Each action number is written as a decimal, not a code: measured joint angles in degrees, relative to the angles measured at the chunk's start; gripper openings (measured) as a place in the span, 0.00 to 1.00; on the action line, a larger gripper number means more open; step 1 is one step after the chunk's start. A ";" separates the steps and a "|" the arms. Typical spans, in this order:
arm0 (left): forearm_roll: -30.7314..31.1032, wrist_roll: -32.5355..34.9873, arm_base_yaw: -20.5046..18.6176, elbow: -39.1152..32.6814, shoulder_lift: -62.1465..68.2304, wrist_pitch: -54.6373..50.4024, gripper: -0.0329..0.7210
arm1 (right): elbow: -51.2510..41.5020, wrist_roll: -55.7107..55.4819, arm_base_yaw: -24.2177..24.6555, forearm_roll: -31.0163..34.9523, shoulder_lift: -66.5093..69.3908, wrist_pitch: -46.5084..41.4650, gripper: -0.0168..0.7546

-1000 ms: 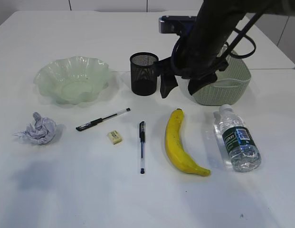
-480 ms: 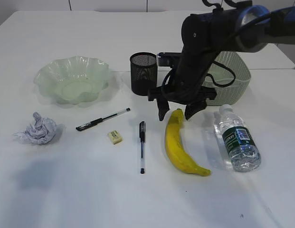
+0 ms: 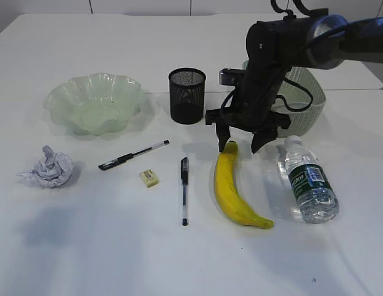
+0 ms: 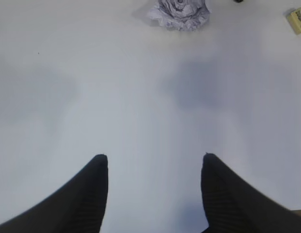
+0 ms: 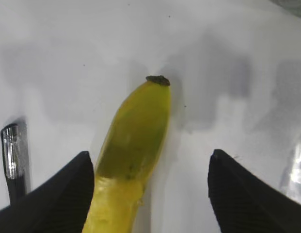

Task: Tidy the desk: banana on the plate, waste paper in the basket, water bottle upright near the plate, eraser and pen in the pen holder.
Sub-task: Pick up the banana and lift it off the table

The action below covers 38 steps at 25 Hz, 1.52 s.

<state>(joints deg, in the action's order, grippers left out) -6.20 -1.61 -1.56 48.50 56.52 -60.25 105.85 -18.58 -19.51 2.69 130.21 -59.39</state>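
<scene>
My right gripper [image 3: 239, 147] hangs spread over the banana's [image 3: 236, 188] far tip; my left gripper [image 4: 154, 167] hovers spread above bare desk [image 3: 117, 246].

Yellow banana [image 3: 234, 188] flat on desk [image 3: 117, 246], beside toppled water bottle [image 3: 307, 182].

yellow banana [image 3: 231, 188], pale-green plate [image 3: 94, 103], black mesh pen holder [image 3: 187, 95], sage woven-pattern basket [image 3: 302, 102].

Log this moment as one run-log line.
right gripper: open, straddling banana far end | left gripper: open, empty | plate: empty | water bottle: lying down
</scene>
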 joint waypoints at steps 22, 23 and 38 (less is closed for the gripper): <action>0.00 0.00 0.00 0.00 0.12 1.33 0.61 | 4.37 -5.26 0.00 3.97 5.23 -3.45 0.64; 0.00 0.00 0.00 0.00 0.12 1.44 0.61 | 4.37 -5.26 0.00 3.97 5.23 -3.45 0.60; 0.00 0.00 0.00 0.00 0.12 1.69 0.61 | 5.68 -1.34 0.00 5.85 5.48 -4.76 0.31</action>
<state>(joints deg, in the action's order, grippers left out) -6.20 -1.61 -1.56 48.50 56.65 -58.56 111.52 -19.92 -19.51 8.54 135.70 -64.15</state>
